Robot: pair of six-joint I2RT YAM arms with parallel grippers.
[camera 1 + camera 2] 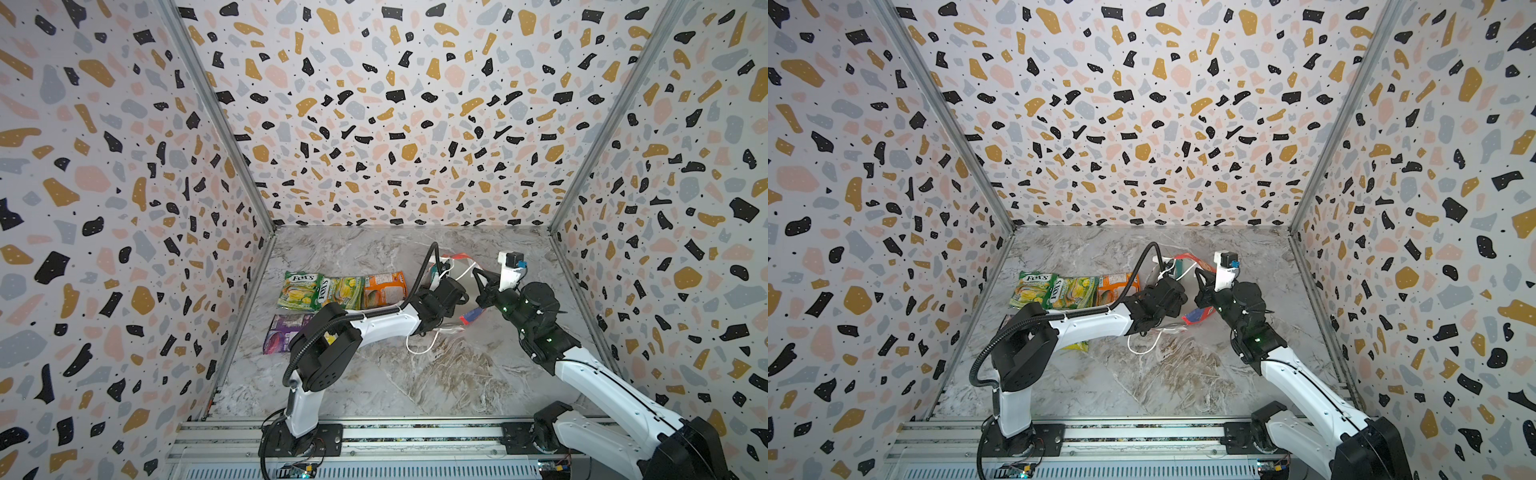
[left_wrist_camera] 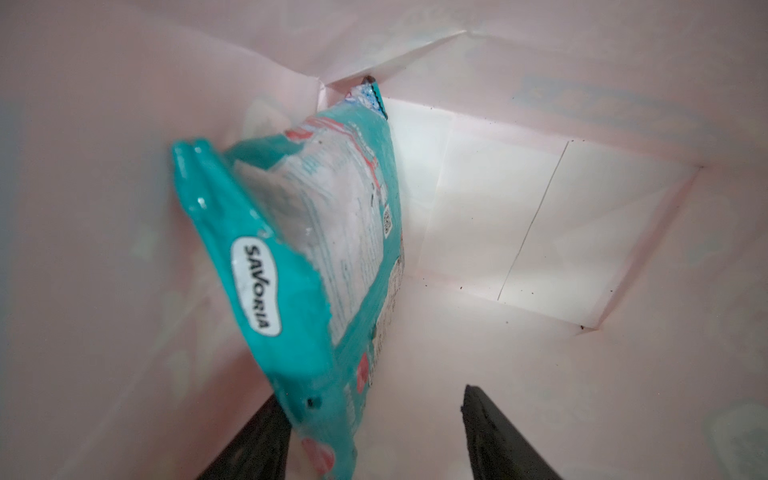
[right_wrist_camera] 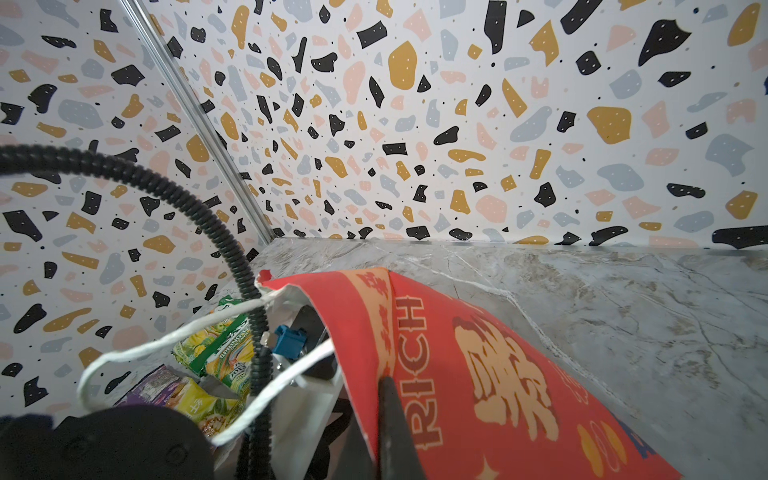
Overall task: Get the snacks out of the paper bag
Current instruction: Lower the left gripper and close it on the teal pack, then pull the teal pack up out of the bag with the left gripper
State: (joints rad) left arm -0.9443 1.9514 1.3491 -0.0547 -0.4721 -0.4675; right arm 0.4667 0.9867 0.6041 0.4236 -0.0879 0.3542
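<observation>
Inside the paper bag (image 2: 623,104), the left gripper (image 2: 370,409) is seen with its jaws apart. A teal packet (image 2: 299,249) marked SAVORIA is leaned on the bag's white wall and touches one finger (image 2: 249,453), unclamped. The right gripper (image 1: 478,277) is pinched together on the bag's red wall near the mouth. The bag is held tilted around the middle of the marble surface (image 1: 415,386), nearer the far edge.

Two green-yellow FOX'S packets (image 1: 299,291) and an orange packet (image 1: 384,289) are laid in a row by the left edge. A purple packet (image 1: 286,336) is set nearer, and a yellow packet (image 1: 1077,345) is partly hidden under the left arm (image 1: 374,322).

Bare marble is left toward the right and near edges, where a white cord handle (image 1: 422,347) is trailed.
</observation>
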